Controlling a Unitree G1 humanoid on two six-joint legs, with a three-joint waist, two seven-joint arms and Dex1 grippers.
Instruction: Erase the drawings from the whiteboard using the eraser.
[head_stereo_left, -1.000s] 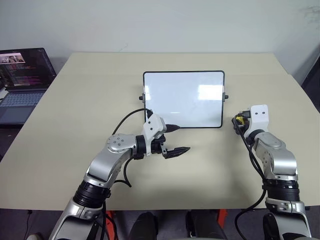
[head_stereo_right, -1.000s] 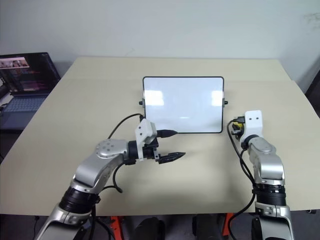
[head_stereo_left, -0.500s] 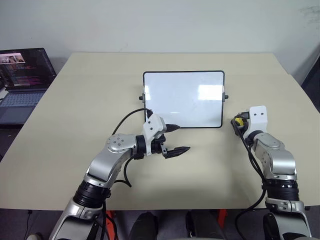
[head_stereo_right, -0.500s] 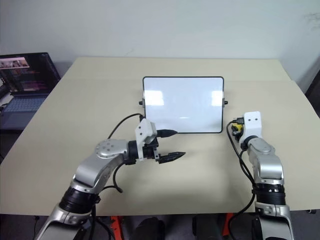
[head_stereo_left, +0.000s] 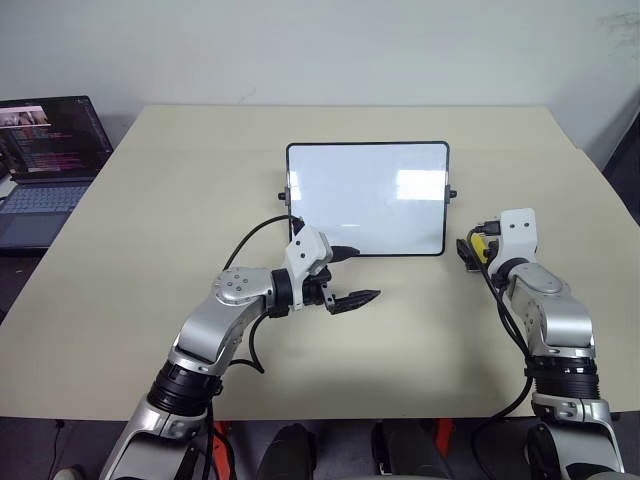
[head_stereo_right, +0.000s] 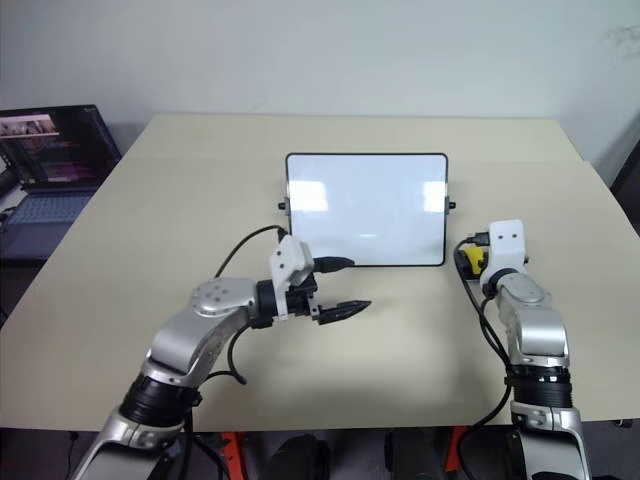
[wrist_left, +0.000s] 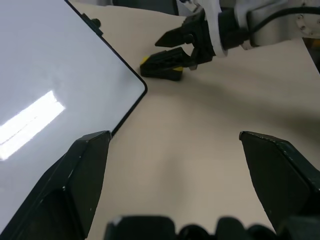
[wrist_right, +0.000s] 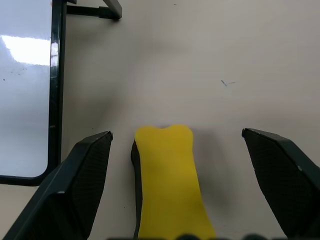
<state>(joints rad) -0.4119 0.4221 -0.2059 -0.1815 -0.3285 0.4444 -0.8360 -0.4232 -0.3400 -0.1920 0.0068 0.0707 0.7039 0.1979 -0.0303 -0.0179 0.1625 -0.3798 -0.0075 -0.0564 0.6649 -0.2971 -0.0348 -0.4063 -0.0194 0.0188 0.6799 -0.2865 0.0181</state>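
Nearest the robot, the left gripper (head_stereo_left: 368, 296) hangs over bare table (head_stereo_left: 150, 200) just in front of the whiteboard's near edge; from the head views its black fingers look spread apart, and its own wrist view shows them standing well apart with nothing between them, so it is empty and spread. A little farther out on the robot's right, the right gripper (wrist_left: 176, 44) sits low by the board's near right corner with its fingers released wide, and the eraser (wrist_right: 167, 180) lies flat on the table between them, yellow face up, touched by neither finger as far as can be seen. It rests just beside the whiteboard (head_stereo_left: 367, 197), off its surface. Beyond, the board stands upright in the middle of the table, its white face showing only glare from the lights; no drawings can be made out on it apart from a few faint specks near one edge. By that look the wiping is judged done and the eraser set down, leaving little more than drawing the arms back. Farthest off, at the table's left, a laptop (head_stereo_left: 45, 150) stands open.
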